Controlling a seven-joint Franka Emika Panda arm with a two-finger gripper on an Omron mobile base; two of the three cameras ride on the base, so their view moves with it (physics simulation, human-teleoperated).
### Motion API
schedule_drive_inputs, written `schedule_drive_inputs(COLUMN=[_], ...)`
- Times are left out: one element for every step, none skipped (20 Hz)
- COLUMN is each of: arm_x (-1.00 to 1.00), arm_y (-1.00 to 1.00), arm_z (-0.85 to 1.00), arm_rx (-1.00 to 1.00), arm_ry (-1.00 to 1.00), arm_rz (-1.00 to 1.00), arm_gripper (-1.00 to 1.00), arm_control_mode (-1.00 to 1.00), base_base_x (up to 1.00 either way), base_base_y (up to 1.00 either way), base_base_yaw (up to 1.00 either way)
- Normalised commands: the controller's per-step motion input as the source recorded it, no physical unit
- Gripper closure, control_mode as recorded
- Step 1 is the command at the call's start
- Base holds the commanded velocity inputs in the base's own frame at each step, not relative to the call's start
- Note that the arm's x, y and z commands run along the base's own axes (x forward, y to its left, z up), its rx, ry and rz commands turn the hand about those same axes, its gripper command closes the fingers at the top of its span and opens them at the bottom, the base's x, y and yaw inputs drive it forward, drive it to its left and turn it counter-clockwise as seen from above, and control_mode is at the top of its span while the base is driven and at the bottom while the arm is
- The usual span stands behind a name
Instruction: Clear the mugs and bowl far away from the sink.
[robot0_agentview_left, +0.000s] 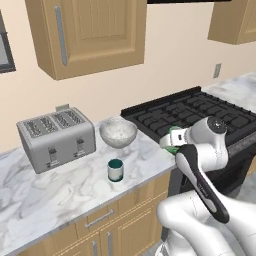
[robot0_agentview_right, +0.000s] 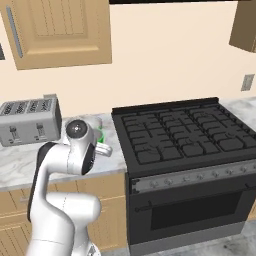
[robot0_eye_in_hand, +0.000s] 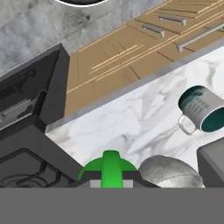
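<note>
My gripper (robot0_agentview_left: 171, 140) is shut on the bright green mug (robot0_agentview_left: 174, 141), which it holds over the marble counter (robot0_agentview_left: 60, 190) beside the stove's left edge. In the hand view the green mug (robot0_eye_in_hand: 109, 167) sits low between the fingertips of the gripper (robot0_eye_in_hand: 111, 183). In the right base view a bit of green mug (robot0_agentview_right: 100, 135) peeks out behind the arm. The dark teal mug (robot0_agentview_left: 115, 170) stands upright near the counter's front edge, and it appears again as the teal mug (robot0_eye_in_hand: 202, 109). The speckled bowl (robot0_agentview_left: 118, 132) rests behind it; the bowl (robot0_eye_in_hand: 168, 171) lies close to the held mug. The sink is out of view.
A silver toaster (robot0_agentview_left: 56, 137) stands at the back left of the counter. The black stove (robot0_agentview_left: 195, 115) with its grates adjoins the counter on the right, seen also as the stove (robot0_agentview_right: 185, 135). Wooden wall cabinets (robot0_agentview_left: 90, 32) hang above, drawers (robot0_agentview_left: 100, 220) below.
</note>
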Motion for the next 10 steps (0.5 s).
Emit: schedule_drive_inputs(arm_x=[0.02,0.05,0.04,0.03,0.03,0.06,0.08,0.11,0.19,0.20], arm_y=[0.01,0.05,0.05,0.06,0.04,0.06,0.06,0.09,0.09,0.11], arm_z=[-0.09,-0.12,-0.10,-0.08,-0.06,-0.04,-0.04,-0.09,-0.10,-0.14], arm_rx=[0.00,0.00,0.00,0.00,0.00,0.00,0.00,0.00,0.00,0.00], arm_ry=[0.15,0.18,0.20,0.22,0.22,0.21,0.19,0.18,0.16,0.14], arm_rz=[0.20,0.20,0.21,0.22,0.22,0.22,0.21,0.19,0.16,0.11], arm_gripper=[1.00,1.00,1.00,1.00,1.00,1.00,1.00,1.00,1.00,1.00], arm_control_mode=[-1.00,-1.00,-1.00,-1.00,-1.00,-1.00,-1.00,-1.00,-1.00,-1.00], base_base_x=[0.00,0.00,0.00,0.00,0.00,0.00,0.00,0.00,0.00,0.00], base_base_y=[0.00,0.00,0.00,0.00,0.00,0.00,0.00,0.00,0.00,0.00], base_base_yaw=[0.00,0.00,0.00,0.00,0.00,0.00,0.00,0.00,0.00,0.00])
